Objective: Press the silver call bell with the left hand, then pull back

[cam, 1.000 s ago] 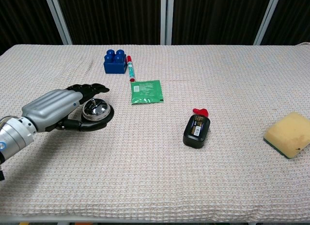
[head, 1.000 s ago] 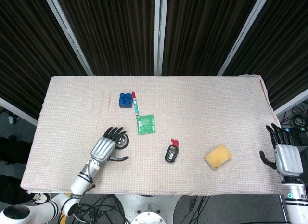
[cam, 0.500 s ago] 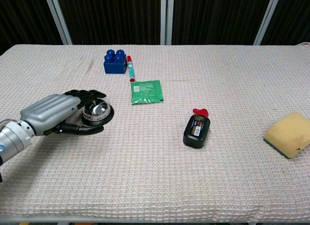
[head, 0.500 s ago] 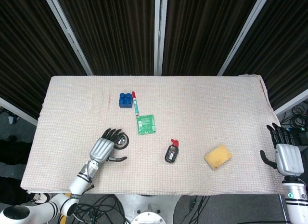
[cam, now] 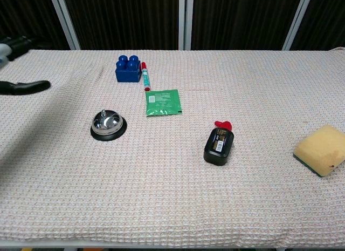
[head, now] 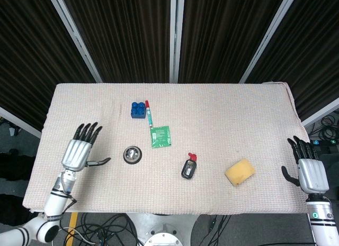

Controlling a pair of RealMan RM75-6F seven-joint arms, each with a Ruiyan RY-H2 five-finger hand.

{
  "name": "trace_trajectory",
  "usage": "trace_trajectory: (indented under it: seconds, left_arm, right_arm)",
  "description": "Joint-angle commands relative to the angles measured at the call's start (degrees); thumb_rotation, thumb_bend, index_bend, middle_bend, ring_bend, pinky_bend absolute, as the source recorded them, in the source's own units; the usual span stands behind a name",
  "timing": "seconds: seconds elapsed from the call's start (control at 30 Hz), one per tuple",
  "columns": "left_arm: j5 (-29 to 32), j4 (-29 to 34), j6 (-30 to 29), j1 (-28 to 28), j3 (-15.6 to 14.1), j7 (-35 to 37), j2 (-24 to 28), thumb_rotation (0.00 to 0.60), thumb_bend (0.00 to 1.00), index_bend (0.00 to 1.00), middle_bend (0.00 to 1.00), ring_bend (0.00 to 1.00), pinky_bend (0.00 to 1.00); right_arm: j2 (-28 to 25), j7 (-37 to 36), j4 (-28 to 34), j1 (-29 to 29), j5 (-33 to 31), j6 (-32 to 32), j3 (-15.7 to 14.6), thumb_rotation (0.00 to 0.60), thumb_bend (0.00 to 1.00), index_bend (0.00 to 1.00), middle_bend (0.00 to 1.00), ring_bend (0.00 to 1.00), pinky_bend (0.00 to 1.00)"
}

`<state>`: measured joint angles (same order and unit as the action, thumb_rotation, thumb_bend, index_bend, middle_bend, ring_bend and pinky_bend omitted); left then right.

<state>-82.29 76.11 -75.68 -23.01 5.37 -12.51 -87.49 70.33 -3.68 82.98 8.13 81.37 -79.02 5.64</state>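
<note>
The silver call bell on its black base stands alone on the cloth, left of centre; the chest view shows the bell with nothing touching it. My left hand hovers well to the left of it, fingers spread and pointing away, thumb out toward the bell, holding nothing. Only its dark fingertips reach into the chest view at the left edge. My right hand is at the table's right edge, fingers apart and empty.
A blue block and a red-capped marker lie behind the bell, with a green packet beside them. A black bottle with a red cap and a yellow sponge lie to the right on the woven cloth.
My left hand has lifted off the bell and pulled back to the left, leaving the bell uncovered. The right hand shifted slightly at the table edge.
</note>
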Motion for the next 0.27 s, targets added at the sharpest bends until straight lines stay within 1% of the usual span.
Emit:
trace_trajectory:
  seconds: [0.03, 0.13, 0.27]
  left_arm:
    - [2.1, 7.1, -3.0, 4.7, -1.3, -3.8, 8.1, 0.055, 0.00, 0.00, 0.00, 0.00, 0.00]
    - [1.6, 9.0, -4.8, 6.8, -2.5, -3.1, 10.8, 0.055, 0.00, 0.00, 0.00, 0.00, 0.00]
    - [0.4, 9.3, -6.6, 8.3, -3.2, -1.8, 12.4, 0.057, 0.00, 0.00, 0.00, 0.00, 0.00]
  right_arm:
    - [0.1, 0.0, 0.0, 0.0, 0.1, 0.0, -0.1, 0.600, 0.29, 0.00, 0.00, 0.00, 0.00]
    - [0.1, 0.2, 0.2, -0.1, 0.5, -0.5, -0.2, 0.600, 0.29, 0.00, 0.00, 0.00, 0.00]
    - [0.1, 0.3, 0.3, -0.2, 0.7, -0.8, -0.3, 0.600, 0.29, 0.00, 0.00, 0.00, 0.00]
